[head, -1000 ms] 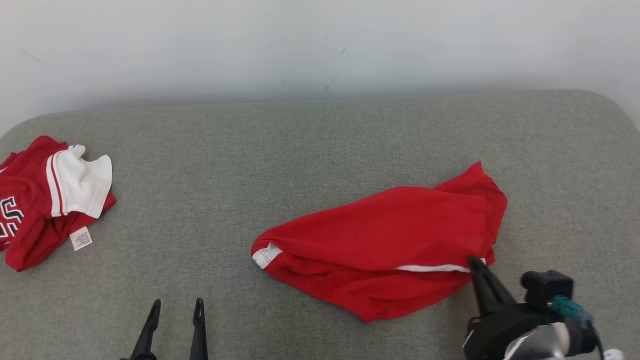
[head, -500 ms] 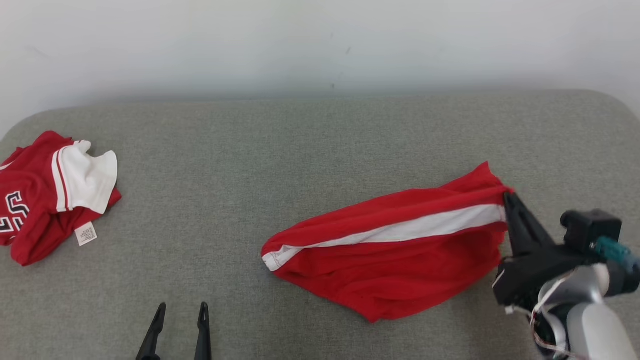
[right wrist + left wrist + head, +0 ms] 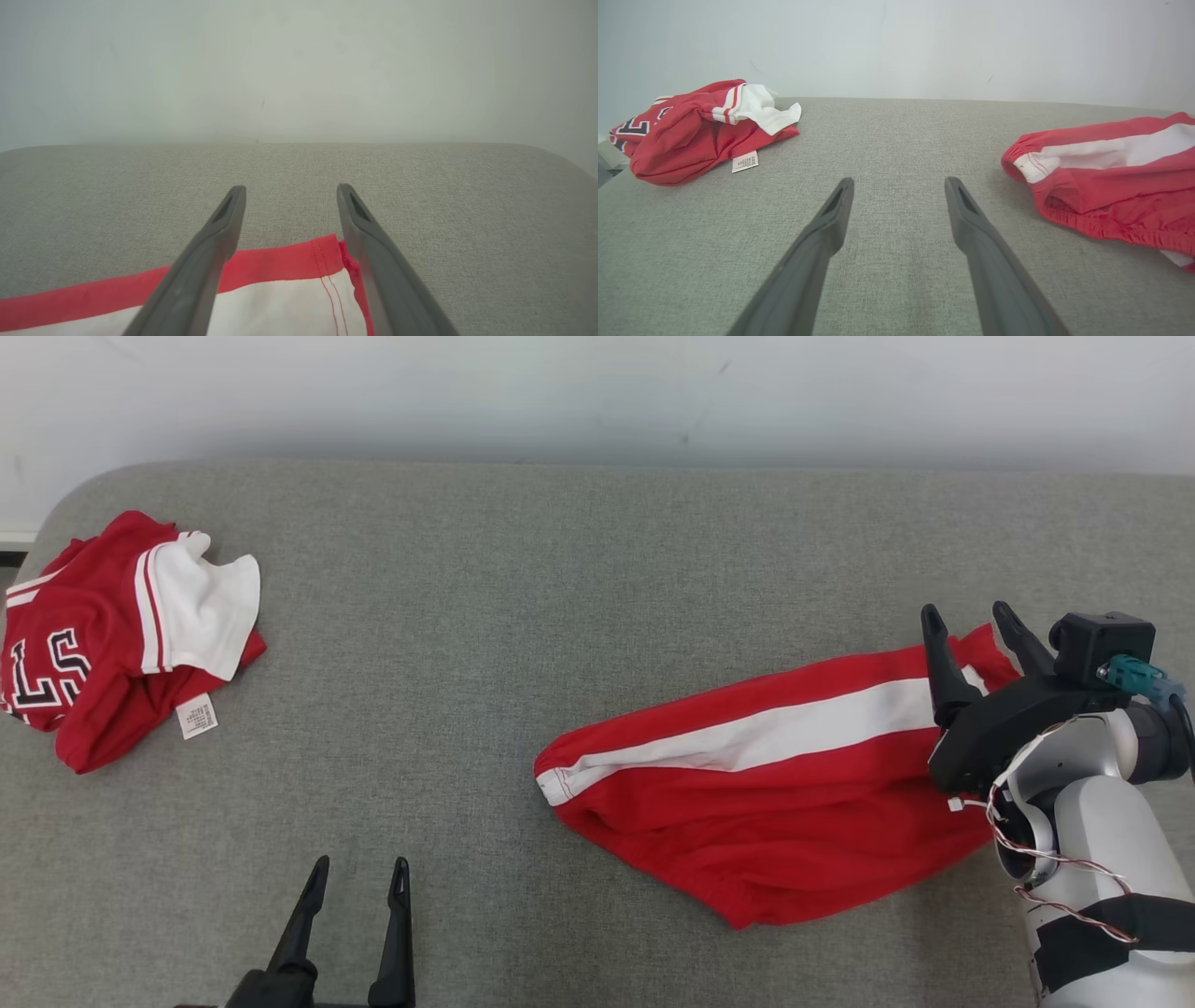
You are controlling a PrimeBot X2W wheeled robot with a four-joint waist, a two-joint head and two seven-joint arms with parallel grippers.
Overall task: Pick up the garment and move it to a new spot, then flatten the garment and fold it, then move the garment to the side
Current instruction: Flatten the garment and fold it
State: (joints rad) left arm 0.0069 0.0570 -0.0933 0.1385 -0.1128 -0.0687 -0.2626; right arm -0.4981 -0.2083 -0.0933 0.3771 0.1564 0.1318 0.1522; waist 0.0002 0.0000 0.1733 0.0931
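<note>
While red garment (image 3: pixel 775 821) lies centre-right, right end effector (image 3: pixel 964 609) gapes over its corner; left end effector (image 3: pixel 361 861) spread, lower left.

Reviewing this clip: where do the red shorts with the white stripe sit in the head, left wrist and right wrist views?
Head view: the shorts lie right of centre on the grey cushion.
Left wrist view: at the right edge, gathered end toward the middle.
Right wrist view: bottom centre, hem corner between the open jaws of the right gripper.
Shared landmark: the cushion's far edge against the pale wall.
</note>
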